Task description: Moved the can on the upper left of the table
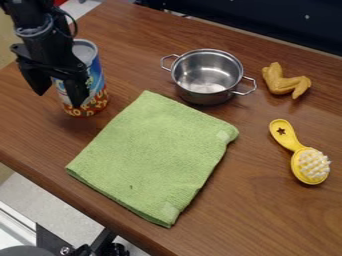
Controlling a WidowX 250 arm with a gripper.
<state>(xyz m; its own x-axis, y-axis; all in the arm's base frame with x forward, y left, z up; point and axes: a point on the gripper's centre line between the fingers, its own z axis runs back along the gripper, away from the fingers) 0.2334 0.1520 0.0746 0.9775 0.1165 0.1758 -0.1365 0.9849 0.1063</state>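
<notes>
Where the view's upper left corner is, the black arm [32, 22] comes in from the top edge, wrist above the table, gripper [60, 99] hanging down with a slight slant. Claw is released: two fingers spread well apart, tips down, label visible between them. One finger sits left of the can [97, 82], the other overlaps the can's front in the view; can't tell if either touches it. Can stands upright on the upper left of the table [267, 210], open gripper in front of it. Green cloth [153, 150] lies flat, right of and below the can. Metal pot [207, 77], two handles, upright just beyond the cloth's upper edge. Toy chicken wing [284, 82] right of the pot; yellow brush [300, 155] below that, bristles up, handle angled to upper left.
</notes>
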